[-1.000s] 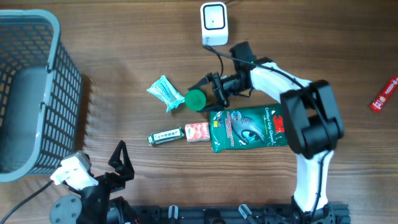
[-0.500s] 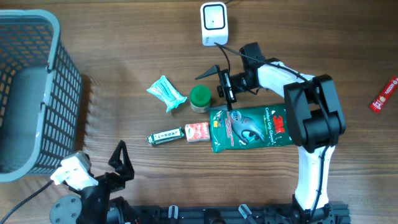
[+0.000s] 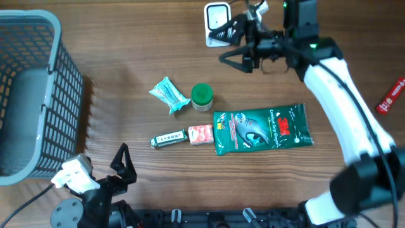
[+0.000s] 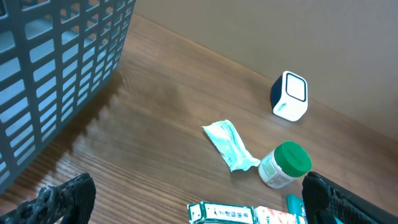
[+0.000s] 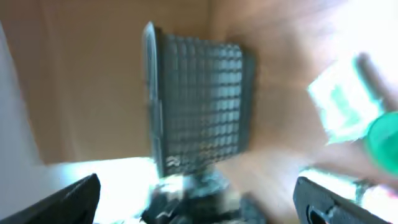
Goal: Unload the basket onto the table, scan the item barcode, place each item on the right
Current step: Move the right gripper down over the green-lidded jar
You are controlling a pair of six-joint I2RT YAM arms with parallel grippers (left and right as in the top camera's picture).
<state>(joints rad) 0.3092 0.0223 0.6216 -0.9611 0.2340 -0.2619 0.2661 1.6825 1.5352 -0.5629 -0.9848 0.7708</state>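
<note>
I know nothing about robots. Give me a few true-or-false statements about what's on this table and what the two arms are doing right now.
1. The green-lidded jar stands upright on the table, with no tool touching it. True.
2. The right tool is shut on the jar. False: it is open and empty, up by the white scanner.
3. The big green pouch lies on top of the jar. False: it lies flat on the table, beside the jar.
4. A red packet lies alone near the table's right edge. True.
5. The left tool is open. True.
</note>
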